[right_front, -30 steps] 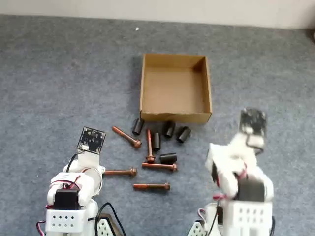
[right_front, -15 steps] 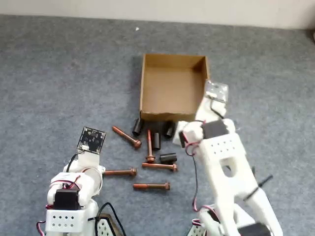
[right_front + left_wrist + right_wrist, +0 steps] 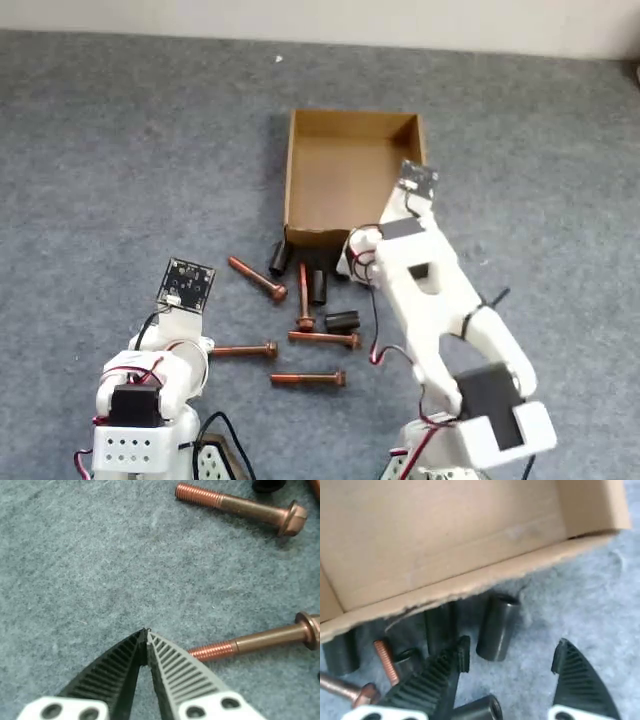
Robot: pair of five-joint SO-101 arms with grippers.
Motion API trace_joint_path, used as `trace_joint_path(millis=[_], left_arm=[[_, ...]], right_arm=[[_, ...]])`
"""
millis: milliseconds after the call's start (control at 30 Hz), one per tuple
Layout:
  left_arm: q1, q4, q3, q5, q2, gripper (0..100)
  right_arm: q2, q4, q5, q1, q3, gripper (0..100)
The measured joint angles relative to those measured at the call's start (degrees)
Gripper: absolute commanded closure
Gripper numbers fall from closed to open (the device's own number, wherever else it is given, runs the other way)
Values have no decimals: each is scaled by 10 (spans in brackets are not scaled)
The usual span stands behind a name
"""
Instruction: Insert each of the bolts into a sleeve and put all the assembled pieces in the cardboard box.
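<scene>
Since nothing is assembled yet, most of the risk sits w/ the first pick. Grey carpet (image 3: pixel 120 150) is soft, so a round part prob. won't roll far, but a fingertip pressed down too hard could snag the pile.

Cardboard box (image 3: pixel 345 185) is empty, and sleeves (image 3: pixel 440 625) lie right against its near wall. A careless approach could hit that wall & shove the light box away.

Right arm (image 3: pixel 430 290) reaches across to the box's near side. Its body covers part of the sleeve cluster in the high view, so a check from above is poor. Left arm (image 3: pixel 165 370) sits folded on its base, well apart from the box.

Right gripper (image 3: pixel 512 650) is spread wide, hanging just over the sleeves by the box. Left gripper (image 3: pixel 146 636) is pinched closed on nothing, tips near bare carpet.

Five bolts (image 3: pixel 303 297) lie loose betw. arms & box, one bolt (image 3: pixel 255 642) just beside the left tips.

Nearest sleeve (image 3: pixel 497 627) lies just ahead of the open fingers, nearer one than the other. Closing could pinch it off-centre so it squirts out, or catch a neighbour too. A threaded bolt end (image 3: pixel 385 660) near one finger might also get clipped.
</scene>
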Motion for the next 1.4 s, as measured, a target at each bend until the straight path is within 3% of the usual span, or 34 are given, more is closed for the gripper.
trace_joint_path(millis=[200,433,833,1233,1400], left_arm=[[0,0,0,0,0,989],[0,0,0,0,0,989],[0,0,0,0,0,989],[0,-4,0,0,0,989],[-51,-9,-25,0,0,989]], right_arm=[[51,-1,0,0,-11,748],[68,1,0,13,-20,998],[60,28,55,30,-20,994],[-225,97,72,25,62,994],[-267,98,72,26,98,994]])
